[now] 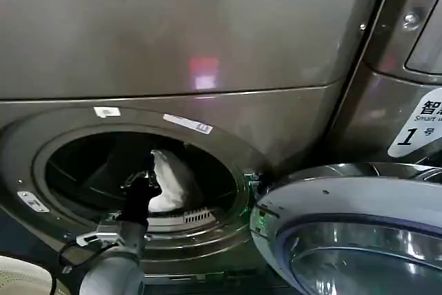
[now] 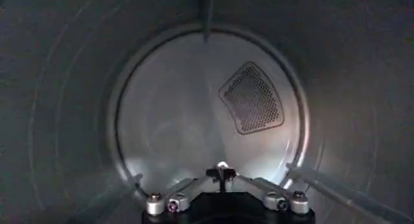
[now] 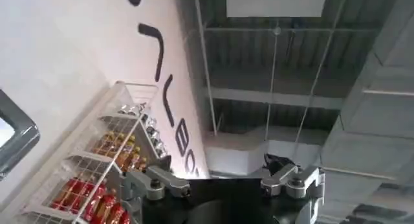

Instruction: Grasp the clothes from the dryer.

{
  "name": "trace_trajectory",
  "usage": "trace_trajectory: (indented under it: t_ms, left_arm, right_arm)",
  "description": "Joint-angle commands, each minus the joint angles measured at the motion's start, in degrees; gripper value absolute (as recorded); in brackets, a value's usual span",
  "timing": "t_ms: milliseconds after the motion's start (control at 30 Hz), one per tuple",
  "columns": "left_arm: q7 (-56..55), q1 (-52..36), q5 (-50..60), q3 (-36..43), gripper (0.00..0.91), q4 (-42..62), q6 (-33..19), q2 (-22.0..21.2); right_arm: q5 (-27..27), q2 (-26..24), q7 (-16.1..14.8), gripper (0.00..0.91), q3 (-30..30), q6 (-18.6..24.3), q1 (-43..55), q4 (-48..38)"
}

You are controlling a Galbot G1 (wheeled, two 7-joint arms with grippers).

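The dryer [image 1: 207, 46] stands in front of me with its round porthole open. My left arm reaches through the opening into the dark drum. A whitish piece of the clothes [image 1: 168, 183] hangs in a peak beside my left gripper [image 1: 150, 167]. In the left wrist view the left gripper [image 2: 222, 173] is shut, with a small white bit of cloth showing at the tips; the rest of the cloth is hidden under it. The bare drum wall [image 2: 174, 115] lies beyond. My right gripper [image 3: 220, 172] is open, held away and pointing up at a ceiling.
The dryer's round door [image 1: 345, 233] hangs open at the lower right, close to the porthole. A pale basket rim [image 1: 21, 274] shows at the bottom left. A neighbouring machine with a "1" label [image 1: 414, 132] stands at the right. A wire shelf of bottles [image 3: 110, 173] is near the right arm.
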Motion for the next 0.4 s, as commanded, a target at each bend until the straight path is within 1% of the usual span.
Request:
trace_trajectory:
  t_ms: [33,400]
  left_arm:
    - [-0.1,0.4,0.0,0.1,0.000,-0.4,0.3,0.0]
    - [-0.2,0.4,0.5,0.5,0.000,-0.3,0.3,0.4]
  right_arm:
    - [0.1,0.1,-0.8,0.907,0.0,-0.1,0.2,0.2]
    - [-0.9,0.9,-2.3,0.907,0.2,-0.2,-0.1,0.7]
